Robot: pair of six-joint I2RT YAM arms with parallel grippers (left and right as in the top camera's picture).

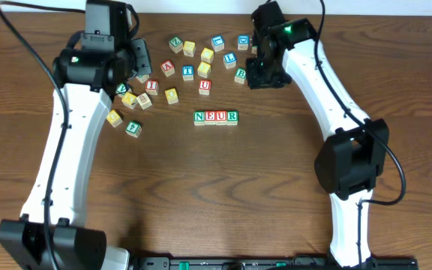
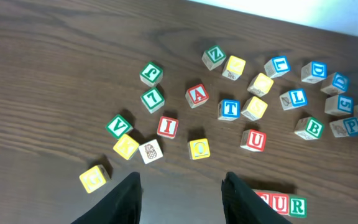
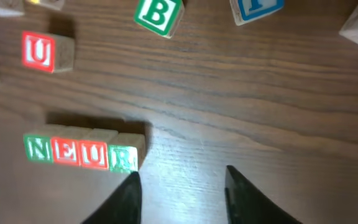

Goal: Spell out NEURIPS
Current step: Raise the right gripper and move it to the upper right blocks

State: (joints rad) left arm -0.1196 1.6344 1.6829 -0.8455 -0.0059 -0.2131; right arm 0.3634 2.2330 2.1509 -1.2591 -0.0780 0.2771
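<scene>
Overhead shows the NEUR row at the middle of the table, with loose cubes toward its far edge. Left wrist view makes the red I cube and blue P cube legible, with the left gripper fingers apart and empty. Right wrist view shows the right gripper likewise apart and empty, near the row's R end.

Table: dark wood grain, bare at the left of the left wrist view.
Pale strip: ran beyond the table's far edge.
A: red, face up, slightly turned, just left of T.
T: blue, near the middle of the scatter.
Z: green, turned, at the top of the scatter.
J: green, turned, just above green L, apart from it.
V: green, turned, at the left side.
Picture cube: pale face, brown drawing too small to read.
Blue L: right of T, near D.
D: blue, upper right.
B: green, below Blue L, apart from it.
</scene>
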